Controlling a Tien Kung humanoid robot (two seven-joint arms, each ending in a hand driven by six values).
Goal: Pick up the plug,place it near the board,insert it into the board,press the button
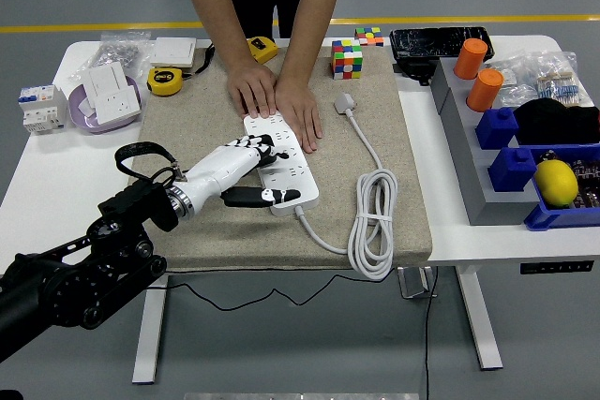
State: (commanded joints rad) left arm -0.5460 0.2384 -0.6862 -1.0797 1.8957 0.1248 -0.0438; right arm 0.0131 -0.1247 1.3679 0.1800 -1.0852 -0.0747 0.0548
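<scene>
The plug (345,101) is seen lying on the beige mat (412,203), at about one o'clock from the left hand (242,164) and well apart from it, with its white cable (373,222) trailing toward six o'clock into a coiled bundle. The power strip (281,161) lies with its long axis running from eleven to five o'clock; its far end is pinned flat by the person's two hands (277,100). The left hand is laid over the strip's near half, its fingers (253,147) loosely extended along the strip and the thumb (272,196) stretched toward three o'clock beside the near end; nothing is clamped. No right hand is seen, so the left is the only one placed to reach the plug. Bare mat is left open between strip and cable; the plug's side nearest the colour cube (347,59) is tighter.
</scene>
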